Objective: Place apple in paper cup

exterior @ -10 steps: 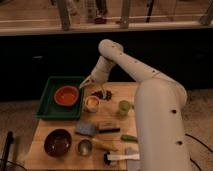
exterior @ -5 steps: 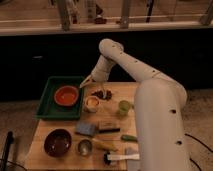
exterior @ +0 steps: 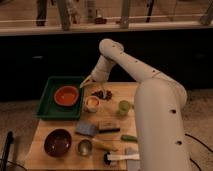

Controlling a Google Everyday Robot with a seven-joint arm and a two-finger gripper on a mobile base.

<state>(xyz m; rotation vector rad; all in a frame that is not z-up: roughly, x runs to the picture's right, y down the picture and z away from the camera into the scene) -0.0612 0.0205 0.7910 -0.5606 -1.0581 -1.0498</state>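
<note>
The paper cup (exterior: 91, 104) is small and white and stands on the wooden table just right of the green tray. An orange-yellow round shape, the apple (exterior: 91, 102), shows in the cup's mouth. My gripper (exterior: 87, 82) hangs at the end of the white arm, above and slightly behind the cup, over the tray's right edge. It is apart from the cup. A dark reddish-brown clump (exterior: 102, 93) lies just behind and right of the cup.
A green tray (exterior: 48, 100) holds an orange bowl (exterior: 66, 95). A light green cup (exterior: 123, 106), a grey sponge (exterior: 86, 129), a dark bowl (exterior: 57, 142), a shiny metal cup (exterior: 84, 147) and a white brush (exterior: 122, 157) stand on the table (exterior: 45, 157).
</note>
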